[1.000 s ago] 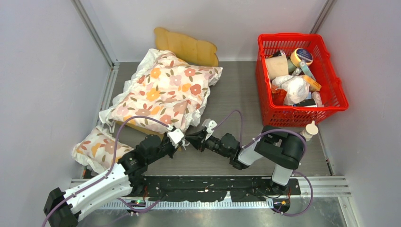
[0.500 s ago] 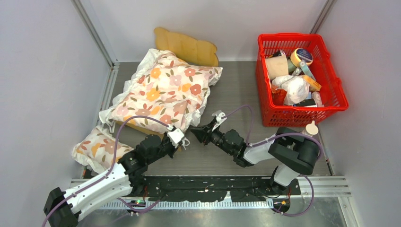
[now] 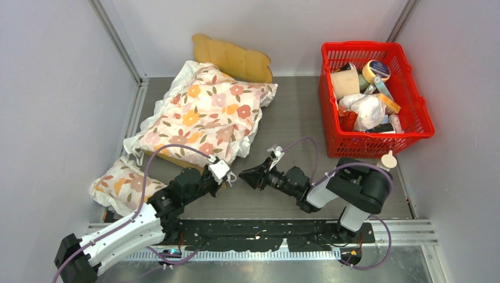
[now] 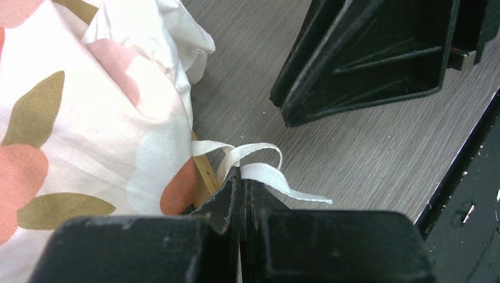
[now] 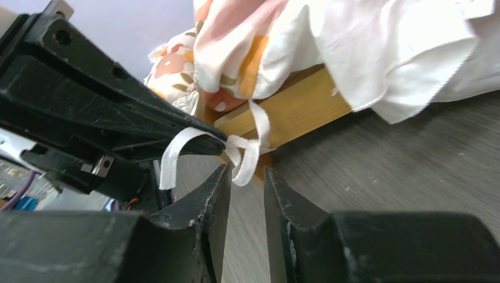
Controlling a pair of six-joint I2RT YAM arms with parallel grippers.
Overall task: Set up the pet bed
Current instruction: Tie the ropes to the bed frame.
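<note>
**A:** What is closest to the arm bases?

**B:** The left gripper (image 4: 240, 177). Its black jaws are pressed together, clamped on a thin white woven ribbon (image 4: 277, 181). The ribbon loops out from under a cushion's edge and its free end hangs above the grey wood-grain table (image 3: 295, 112).

**A:** And the other one?

**B:** The right gripper (image 5: 247, 171) points at the left one, tip almost to tip. Its jaws stand a narrow gap apart and hold nothing. A loop of the same ribbon hangs just beyond its fingertips.

**A:** Anything else down at that end?

**B:** A small floral-print fabric pillow (image 3: 121, 186) lies at the near left, beside the left arm.

**A:** Where is the bed?

**B:** The small light-wood pet bed (image 5: 283, 118) sits just past the grippers, in the left half of the table. Only a bit of its foot rail shows at the near corner, where the ribbon crosses it. A large white cushion (image 3: 206, 115) printed with orange and pink flowers covers nearly all the rest. It lies slanted, and its frilled edges spill over the sides.

**A:** And the sleeping surface?

**B:** It is hidden under the cushion.

**A:** What is farther back?

**B:** The scalloped headboard (image 3: 233, 58) rises behind the cushion, against the rear wall. The red plastic mesh basket (image 3: 368, 144) stands well apart at the far right, full of mixed small items.
</note>
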